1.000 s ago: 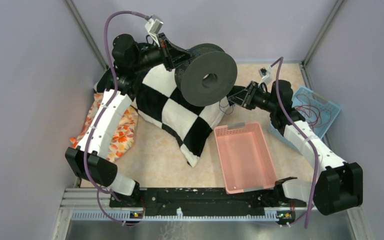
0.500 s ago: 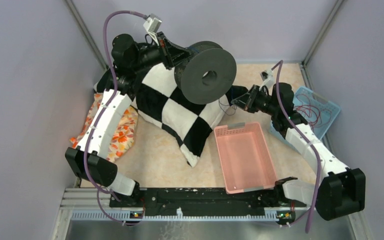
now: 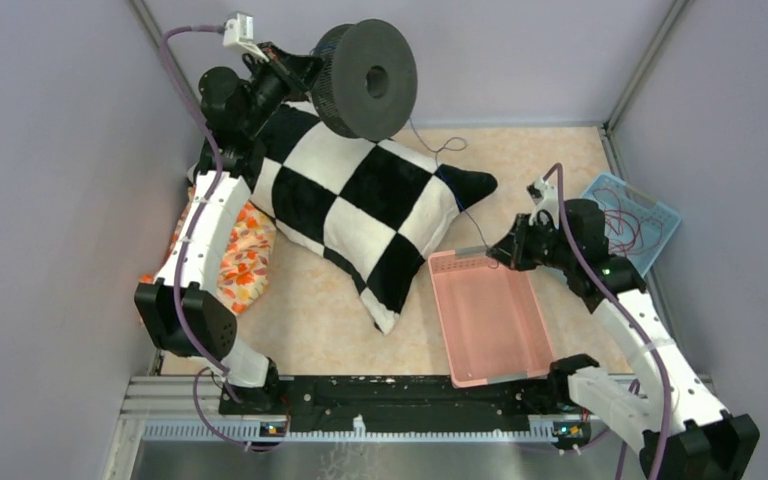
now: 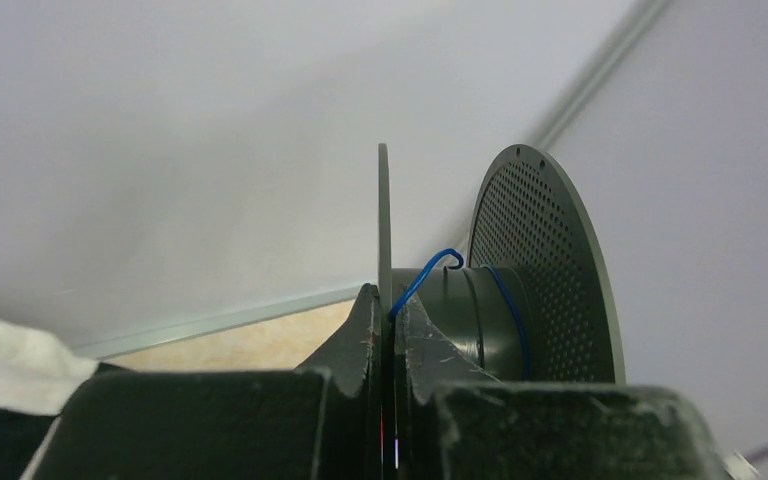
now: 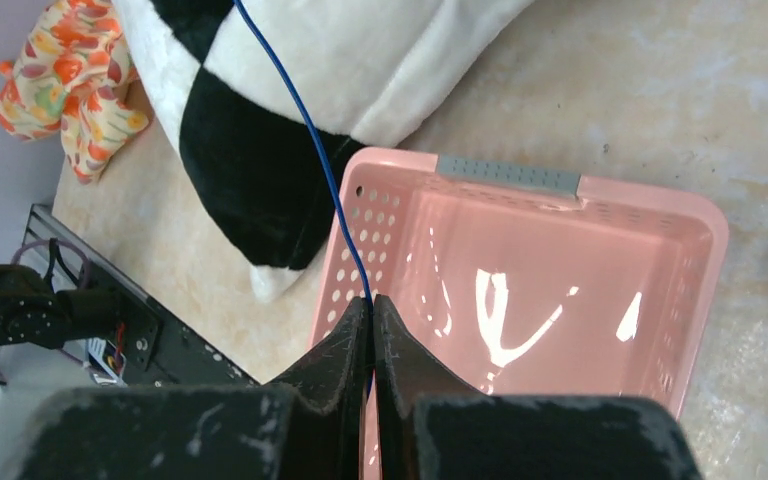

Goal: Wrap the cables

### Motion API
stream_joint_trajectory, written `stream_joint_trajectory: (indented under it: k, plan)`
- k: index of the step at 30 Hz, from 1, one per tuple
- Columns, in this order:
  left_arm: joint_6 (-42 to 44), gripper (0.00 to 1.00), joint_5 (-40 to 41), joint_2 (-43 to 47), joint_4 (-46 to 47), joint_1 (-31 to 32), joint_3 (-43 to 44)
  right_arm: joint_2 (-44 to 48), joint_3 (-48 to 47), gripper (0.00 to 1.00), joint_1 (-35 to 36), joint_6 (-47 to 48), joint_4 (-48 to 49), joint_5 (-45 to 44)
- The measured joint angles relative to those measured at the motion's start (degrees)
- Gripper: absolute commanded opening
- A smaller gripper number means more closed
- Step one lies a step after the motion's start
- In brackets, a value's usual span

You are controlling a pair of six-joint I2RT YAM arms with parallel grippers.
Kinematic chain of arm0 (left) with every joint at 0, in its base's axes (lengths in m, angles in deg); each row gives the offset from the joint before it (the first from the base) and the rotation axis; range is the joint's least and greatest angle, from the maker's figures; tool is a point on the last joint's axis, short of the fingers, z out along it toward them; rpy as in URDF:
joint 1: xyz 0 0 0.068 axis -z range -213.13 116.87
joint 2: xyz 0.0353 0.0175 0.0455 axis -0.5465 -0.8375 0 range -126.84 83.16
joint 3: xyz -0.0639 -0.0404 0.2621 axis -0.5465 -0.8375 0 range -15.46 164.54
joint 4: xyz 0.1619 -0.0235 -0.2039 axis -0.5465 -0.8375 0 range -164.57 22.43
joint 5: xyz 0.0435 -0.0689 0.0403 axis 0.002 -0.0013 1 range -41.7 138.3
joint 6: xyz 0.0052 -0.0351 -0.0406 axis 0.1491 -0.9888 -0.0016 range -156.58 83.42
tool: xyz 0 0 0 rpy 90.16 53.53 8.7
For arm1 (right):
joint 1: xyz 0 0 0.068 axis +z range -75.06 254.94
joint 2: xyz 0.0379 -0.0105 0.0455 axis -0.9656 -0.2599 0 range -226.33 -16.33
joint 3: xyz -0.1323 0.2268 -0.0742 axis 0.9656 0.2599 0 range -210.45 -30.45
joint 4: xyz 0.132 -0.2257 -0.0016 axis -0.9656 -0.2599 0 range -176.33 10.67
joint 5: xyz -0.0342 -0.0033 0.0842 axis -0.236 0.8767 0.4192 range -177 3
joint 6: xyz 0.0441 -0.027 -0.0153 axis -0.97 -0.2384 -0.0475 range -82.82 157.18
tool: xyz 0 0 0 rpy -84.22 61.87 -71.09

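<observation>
A dark grey spool (image 3: 365, 80) is held high at the back left, and my left gripper (image 3: 305, 70) is shut on one flange. In the left wrist view the gripper (image 4: 384, 310) clamps the thin flange edge. The blue cable (image 4: 422, 277) hooks over the spool's hub (image 4: 480, 320). The thin cable (image 3: 438, 150) runs from the spool across the pillow to my right gripper (image 3: 495, 255). That gripper (image 5: 371, 305) is shut on the cable (image 5: 300, 120) above the far edge of the pink basket.
A black-and-white checkered pillow (image 3: 360, 200) lies at the centre left. An orange floral cloth (image 3: 240, 250) lies beside it. An empty pink basket (image 3: 490, 320) sits front centre. A blue basket (image 3: 660, 215) with red wires sits at the right wall.
My left arm has carried the spool to the back left, off the pillow. My right gripper has moved nearer, over the pink basket's far edge, drawing the cable out.
</observation>
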Motion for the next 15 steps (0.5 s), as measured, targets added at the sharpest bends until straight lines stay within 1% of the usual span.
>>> stream_joint_trajectory:
  k: [5,9,15]
  plan:
    - [-0.4,0.00,6.8,-1.1,-0.9,-3.1,-0.5,5.4,1.6,0.00,0.0,0.9,-5.6,0.4]
    - [-0.4,0.00,11.6,-1.1,-1.3,-5.4,-0.9,7.0,1.7,0.00,0.4,1.1,-10.0,1.0]
    - [0.4,0.00,18.3,-1.1,-3.2,-9.4,-1.9,7.3,-3.1,0.00,0.4,2.5,-16.6,2.5]
